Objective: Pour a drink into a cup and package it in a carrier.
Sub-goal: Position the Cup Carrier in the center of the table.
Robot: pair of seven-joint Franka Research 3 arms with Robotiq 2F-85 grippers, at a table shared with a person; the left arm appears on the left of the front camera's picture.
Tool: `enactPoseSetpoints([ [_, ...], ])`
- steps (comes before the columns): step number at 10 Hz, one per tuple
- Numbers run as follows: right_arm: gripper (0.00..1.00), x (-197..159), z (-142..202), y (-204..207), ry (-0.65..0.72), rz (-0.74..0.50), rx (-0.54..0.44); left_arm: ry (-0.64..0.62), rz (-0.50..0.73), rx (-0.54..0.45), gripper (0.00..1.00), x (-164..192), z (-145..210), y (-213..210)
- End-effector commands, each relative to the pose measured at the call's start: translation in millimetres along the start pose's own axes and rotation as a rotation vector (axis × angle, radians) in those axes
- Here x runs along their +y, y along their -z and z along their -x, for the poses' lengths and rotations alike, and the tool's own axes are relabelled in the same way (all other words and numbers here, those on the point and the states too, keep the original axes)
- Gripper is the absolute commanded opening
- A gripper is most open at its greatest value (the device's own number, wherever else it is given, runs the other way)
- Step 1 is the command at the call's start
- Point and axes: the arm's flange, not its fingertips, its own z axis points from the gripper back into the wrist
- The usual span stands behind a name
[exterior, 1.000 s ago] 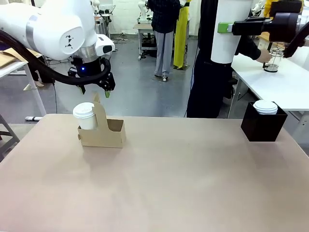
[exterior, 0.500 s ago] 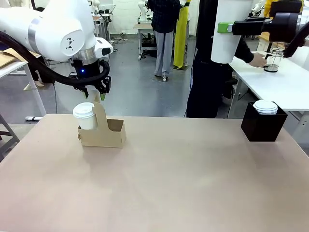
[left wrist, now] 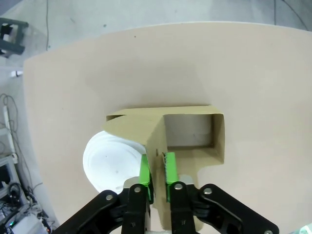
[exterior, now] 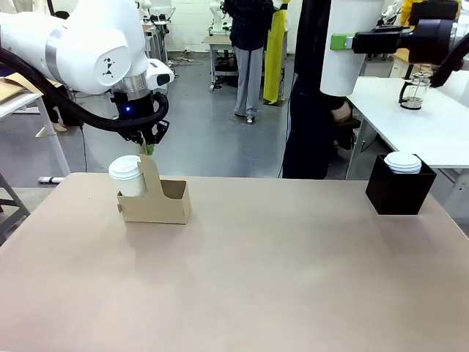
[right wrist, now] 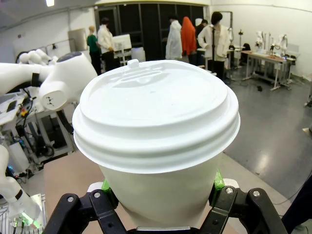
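Table (exterior: 293, 279) | carrier (exterior: 165, 209) holds lidded cup (exterior: 126, 176) | left end effector (left wrist: 157, 168) pinches handle (left wrist: 155, 141) | right end effector (right wrist: 161, 184) grips second cup (right wrist: 156, 112)

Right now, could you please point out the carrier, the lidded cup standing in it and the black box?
carrier (exterior: 160, 211), front view, its front wall.
lidded cup (exterior: 126, 168), front view, its white lid.
black box (exterior: 399, 195), front view, its front face.

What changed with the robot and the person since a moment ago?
The left tool closed on the handle of the carrier. The person let go of the jug and pulled the hand back. Unchanged: the lidded cup in the carrier, the right tool gripping a second cup, the black box.
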Motion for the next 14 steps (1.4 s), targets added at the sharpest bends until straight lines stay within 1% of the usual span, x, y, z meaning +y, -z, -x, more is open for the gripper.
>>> enactPoseSetpoints([
  [1,0.80,1.2,-3.7,2.7,0.003,-0.001,-0.030,-0.027,0.013,0.010,0.00,0.8,-1.7,-0.1],
  [2,0.80,1.2,-3.7,2.7,0.003,-0.001,-0.030,-0.052,0.007,0.053,0.00,4.0,-3.3,1.3],
  [3,0.80,1.2,-3.7,2.7,0.003,-0.001,-0.030,-0.002,0.001,0.001,0.00,0.3,-0.1,0.0],
  [7,0.80,1.2,-3.7,2.7,0.003,-0.001,-0.030,-0.002,0.001,0.001,0.00,0.3,-0.1,0.0],
  [8,0.80,1.2,-3.7,2.7,0.003,-0.001,-0.030,-0.002,0.001,0.007,0.04,-1.3,0.0,-1.0],
  [9,0.80,1.2,-3.7,2.7,0.003,-0.001,-0.030,-0.030,0.019,0.016,0.02,-2.8,2.7,-12.8],
  [10,0.80,1.2,-3.7,2.7,0.003,-0.001,-0.030,-0.073,0.029,0.055,0.02,-6.6,3.0,-26.5],
  [11,0.80,1.2,-3.7,2.7,0.003,-0.001,-0.030,-0.087,0.022,0.053,0.02,-14.7,4.2,-41.4],
  [12,0.80,1.2,-3.7,2.7,0.003,-0.001,-0.030,-0.085,0.028,0.037,0.02,-28.4,8.7,-57.9],
  [13,0.80,1.2,-3.7,2.7,0.003,-0.001,-0.030,-0.065,0.014,0.032,0.02,-48.5,15.7,-77.1],
  [14,0.80,1.2,-3.7,2.7,0.003,-0.001,-0.030,-0.072,-0.011,0.030,0.02,-68.7,23.1,-93.3],
])
